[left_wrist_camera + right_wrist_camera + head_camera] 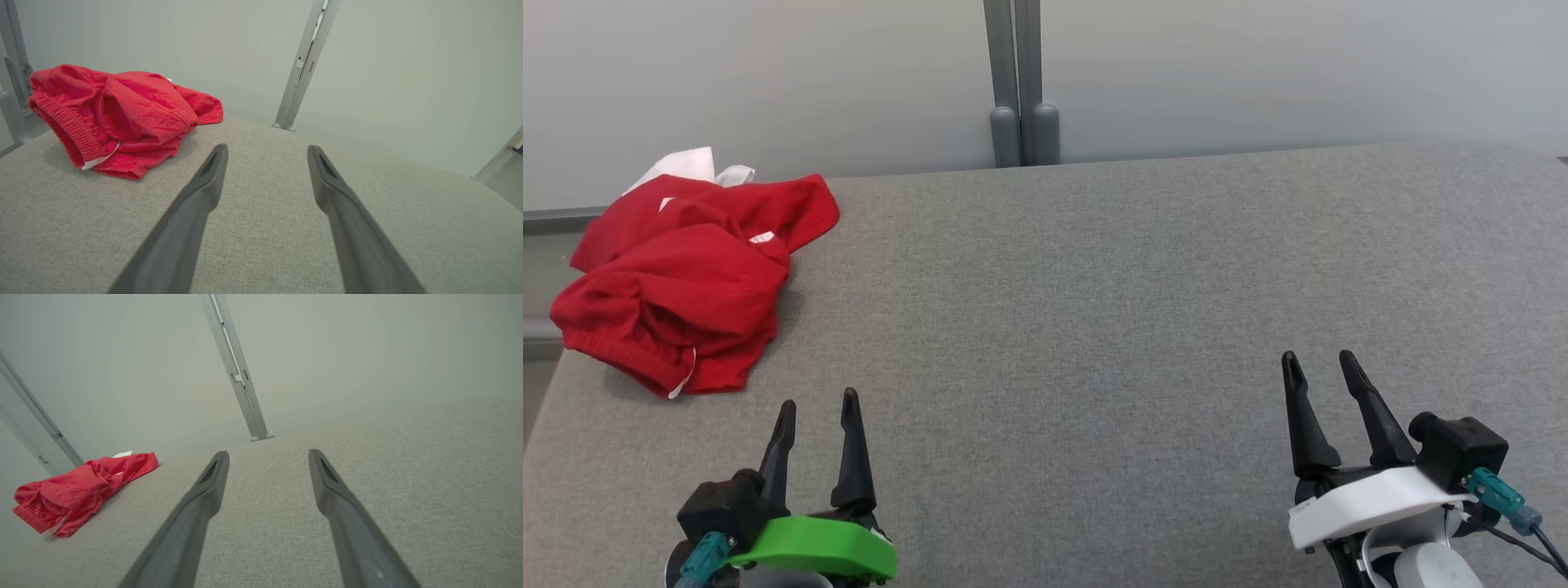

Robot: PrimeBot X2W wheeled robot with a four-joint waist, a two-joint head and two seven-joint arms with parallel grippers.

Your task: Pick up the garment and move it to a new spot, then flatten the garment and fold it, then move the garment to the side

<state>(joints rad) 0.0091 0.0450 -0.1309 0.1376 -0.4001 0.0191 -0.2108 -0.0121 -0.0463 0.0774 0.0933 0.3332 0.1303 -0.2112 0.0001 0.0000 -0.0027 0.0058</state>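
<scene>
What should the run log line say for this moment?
stage: before pickup | garment: red, crumpled, far left corner of grey surface | left gripper: open, empty | right gripper: open, empty

Left pincer [818,398], 2 long black fingers [854,457], green shell [825,549], right pincer [1317,356], white shell [1364,498], teal cable plugs [1494,492]

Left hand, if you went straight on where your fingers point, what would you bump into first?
Not the red garment: it lies off to the left of the left hand. The way ahead looks free over the grey surface, probably as far as the pale wall behind it, though depth is hard to judge.
</scene>
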